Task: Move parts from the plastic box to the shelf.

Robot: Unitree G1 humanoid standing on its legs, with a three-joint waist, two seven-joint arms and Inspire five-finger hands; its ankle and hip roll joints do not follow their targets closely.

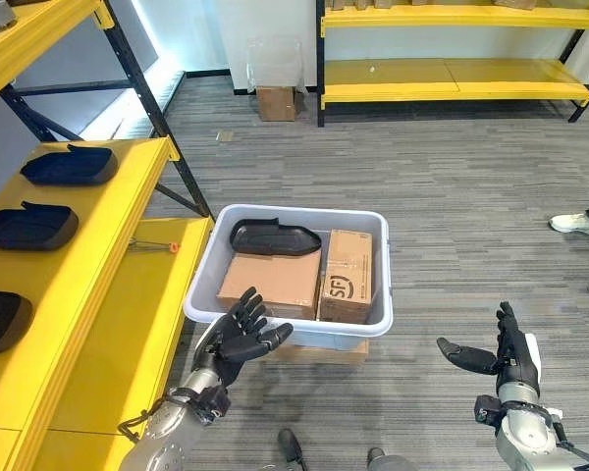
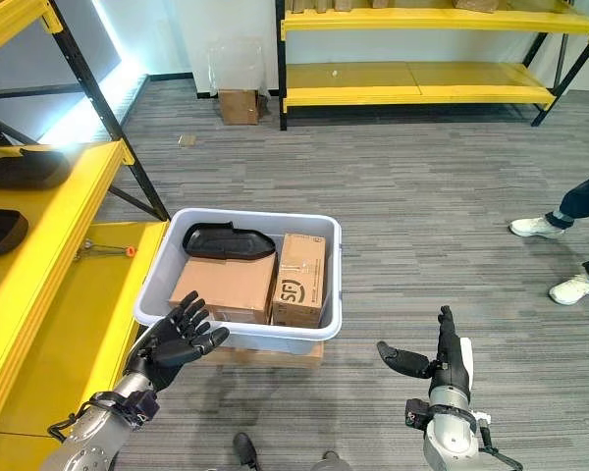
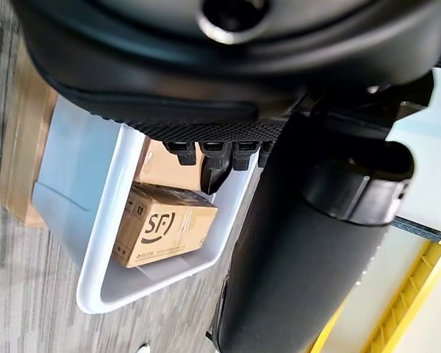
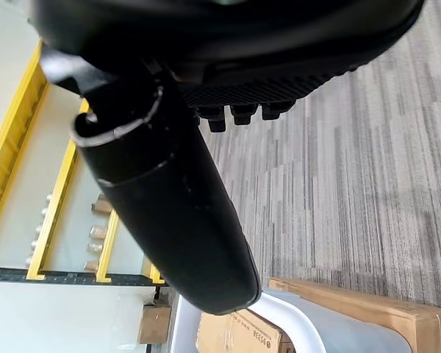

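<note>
A: Dark left hand (image 1: 238,337) spread, empty, at plastic box (image 1: 208,276) near rim; right hand (image 1: 508,355) likewise unclenched, holding nothing.

B: Black part (image 1: 273,238) lies atop cardboard boxes (image 1: 304,279) inside. Likely light, rigid moulding, smooth; grip mid-body edge, both sides.

Plastic box (image 1: 208,277) open-topped; 2 cartons (image 1: 346,277) crowd inside (black part (image 1: 273,238) reachable from above).

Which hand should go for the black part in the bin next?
Probably left. The open left hand hovers at the near rim of the grey plastic box, nearer the black moulded part and the yellow shelf. The open right hand hangs over bare floor.
</note>
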